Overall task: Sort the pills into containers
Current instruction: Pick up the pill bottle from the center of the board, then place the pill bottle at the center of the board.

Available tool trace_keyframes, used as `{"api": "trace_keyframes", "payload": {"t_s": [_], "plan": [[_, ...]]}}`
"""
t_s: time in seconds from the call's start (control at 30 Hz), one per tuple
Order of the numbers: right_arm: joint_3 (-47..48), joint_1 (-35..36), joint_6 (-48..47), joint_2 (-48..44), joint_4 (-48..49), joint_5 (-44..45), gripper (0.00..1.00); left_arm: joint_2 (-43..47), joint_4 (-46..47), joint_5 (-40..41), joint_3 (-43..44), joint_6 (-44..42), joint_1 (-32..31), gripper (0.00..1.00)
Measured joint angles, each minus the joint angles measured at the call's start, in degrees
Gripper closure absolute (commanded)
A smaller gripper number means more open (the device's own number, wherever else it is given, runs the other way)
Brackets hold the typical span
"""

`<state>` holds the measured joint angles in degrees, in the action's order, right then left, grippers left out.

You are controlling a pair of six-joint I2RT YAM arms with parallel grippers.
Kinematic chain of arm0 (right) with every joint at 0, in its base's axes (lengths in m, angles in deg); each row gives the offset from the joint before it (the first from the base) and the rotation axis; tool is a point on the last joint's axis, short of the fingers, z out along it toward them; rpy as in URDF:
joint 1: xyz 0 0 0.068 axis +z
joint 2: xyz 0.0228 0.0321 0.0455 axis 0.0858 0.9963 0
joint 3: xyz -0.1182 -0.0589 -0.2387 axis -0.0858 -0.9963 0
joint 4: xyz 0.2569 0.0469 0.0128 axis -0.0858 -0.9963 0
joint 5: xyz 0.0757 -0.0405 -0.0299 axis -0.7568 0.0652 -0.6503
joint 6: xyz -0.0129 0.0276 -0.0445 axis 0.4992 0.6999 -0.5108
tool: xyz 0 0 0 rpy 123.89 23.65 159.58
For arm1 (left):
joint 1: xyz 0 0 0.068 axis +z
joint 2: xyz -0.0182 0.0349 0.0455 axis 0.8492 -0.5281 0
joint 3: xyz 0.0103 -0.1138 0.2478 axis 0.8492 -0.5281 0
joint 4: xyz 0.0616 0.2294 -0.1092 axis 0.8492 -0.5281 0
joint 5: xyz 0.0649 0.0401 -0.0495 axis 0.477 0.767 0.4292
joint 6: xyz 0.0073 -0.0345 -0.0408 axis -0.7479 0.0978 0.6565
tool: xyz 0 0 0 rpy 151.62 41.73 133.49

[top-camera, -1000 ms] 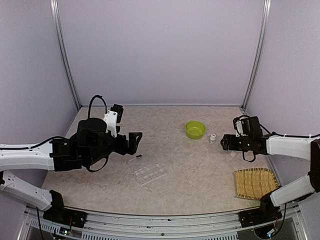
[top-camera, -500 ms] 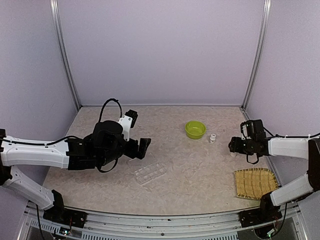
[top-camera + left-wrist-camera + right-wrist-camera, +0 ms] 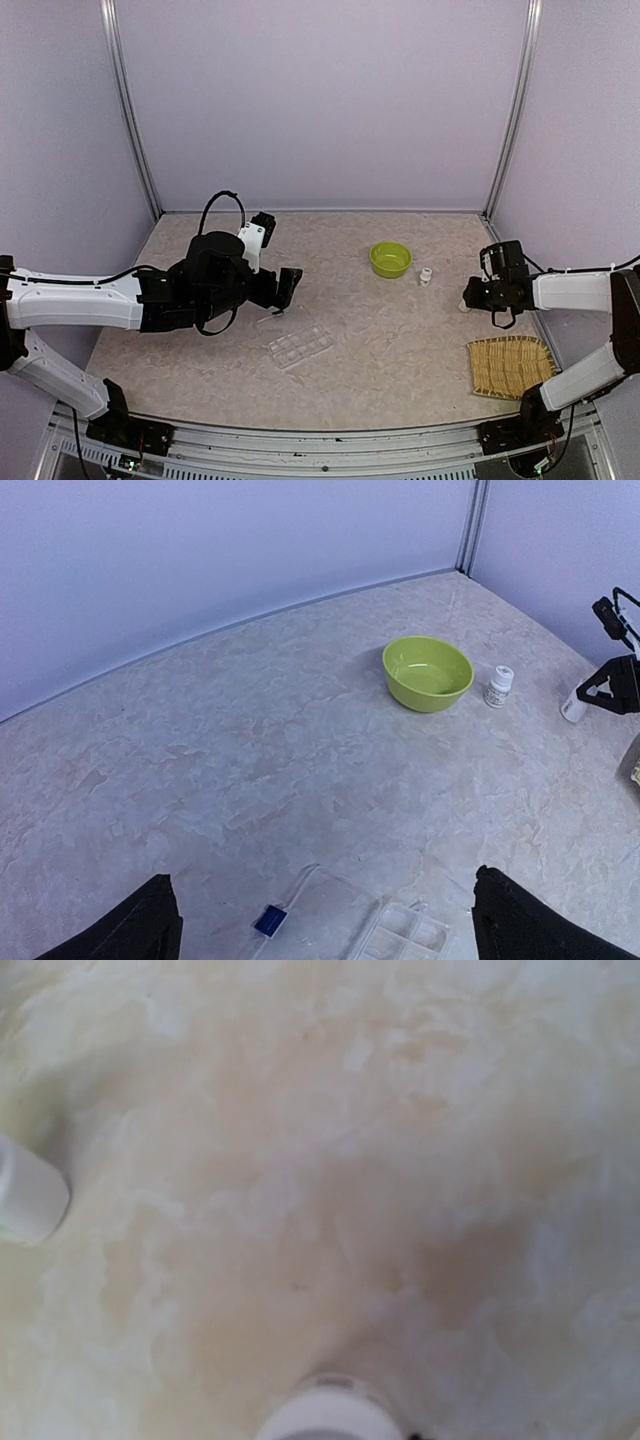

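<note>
One pill box [image 3: 300, 347] sits near the left hand [image 3: 285, 292] (fingers spread wide).

Marbled beige table [image 3: 400, 330]. Left of centre, toward the near edge, lies a flat clear pill box [image 3: 300, 346]; its contents are too small to make out. Just behind it is a small clear piece [image 3: 270, 318] with a blue part. Right of centre, toward the far edge, sits a lime-green bowl [image 3: 390, 259], with a small white bottle [image 3: 426, 276] upright near it. A second white bottle [image 3: 573, 706] stands nearer the right edge. At the near right corner lies a woven bamboo tray [image 3: 511, 365].
</note>
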<state>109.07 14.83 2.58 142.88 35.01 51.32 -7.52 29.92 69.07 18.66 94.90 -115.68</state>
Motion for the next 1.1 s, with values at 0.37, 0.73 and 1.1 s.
{"api": "trace_keyframes", "payload": {"t_s": [0.37, 0.73, 1.1], "plan": [[0.8, 0.9, -1.7, 0.7, 0.3, -0.2, 0.74, 0.0, 1.2, -0.2, -0.5, 0.0, 0.1, 0.01], [7.6, 19.9, -5.5, 0.9, -4.1, -1.5, 0.73, -0.3, 3.0, -1.8, -1.4, -0.9, 1.8, 0.01], [13.3, 36.5, -8.1, 12.5, -3.4, 0.0, 0.70, -1.5, 6.1, -5.0, -2.3, -1.6, 2.0, 0.01]]}}
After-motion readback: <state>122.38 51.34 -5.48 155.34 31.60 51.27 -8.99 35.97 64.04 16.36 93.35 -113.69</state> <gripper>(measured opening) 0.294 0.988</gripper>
